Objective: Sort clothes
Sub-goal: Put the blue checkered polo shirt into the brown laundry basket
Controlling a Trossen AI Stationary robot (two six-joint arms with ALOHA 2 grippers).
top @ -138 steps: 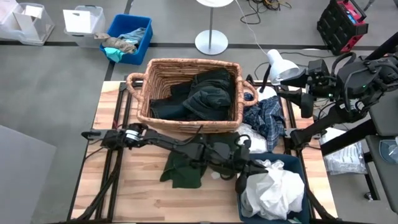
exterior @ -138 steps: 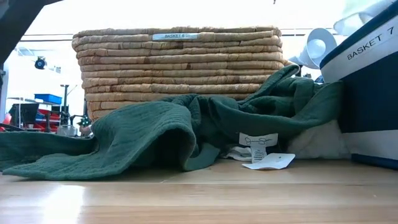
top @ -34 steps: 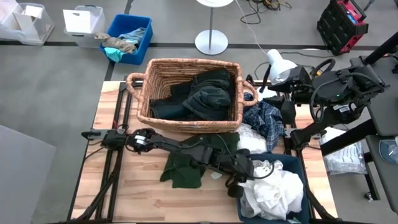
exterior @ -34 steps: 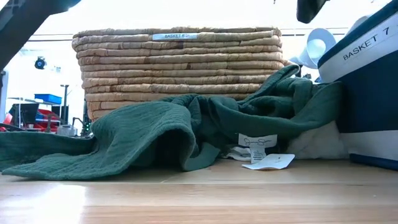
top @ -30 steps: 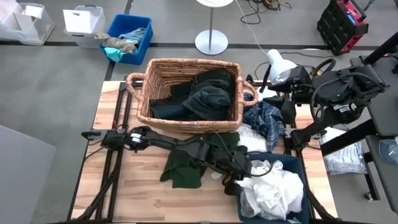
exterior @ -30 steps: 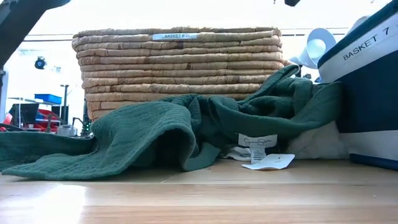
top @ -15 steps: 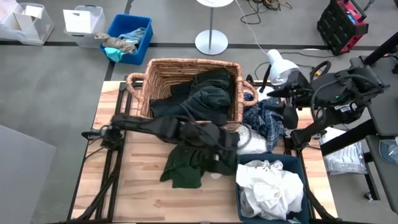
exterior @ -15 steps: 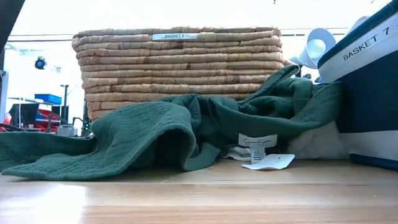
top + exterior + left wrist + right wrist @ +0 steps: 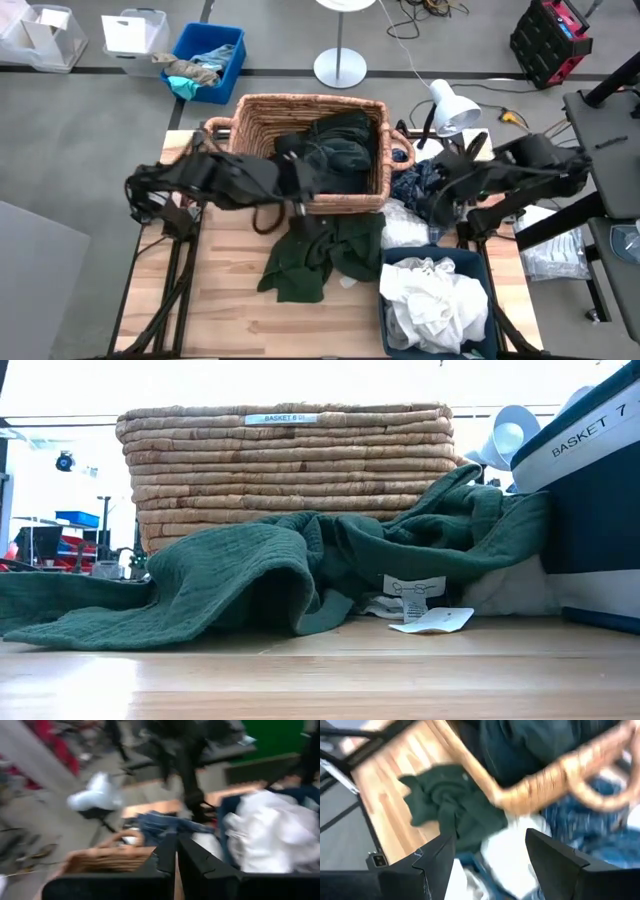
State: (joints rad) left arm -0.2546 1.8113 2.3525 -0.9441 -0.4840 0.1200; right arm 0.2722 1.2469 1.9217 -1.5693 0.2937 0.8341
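Observation:
A dark green garment lies crumpled on the table in front of the wicker basket; it also shows in the low view. Dark garments lie in the wicker basket. White garments fill the navy basket. A navy plaid garment and a white one lie by the wicker basket's right end. My left gripper is shut and empty over the wicker basket's near rim. My right gripper is open and empty above the plaid garment.
A white desk lamp stands at the table's far right corner. A blue bin with rags and clear bins stand on the floor beyond the table. Bare wood shows at the table's near left.
My left gripper has drawn back from over the navy basket toward the table's left and far side, and now stands at the wicker basket's near rim. My right arm has swung in from the table's right edge toward the plaid garment. The white garments in the navy basket have shifted and settled; the other garments lie as before.

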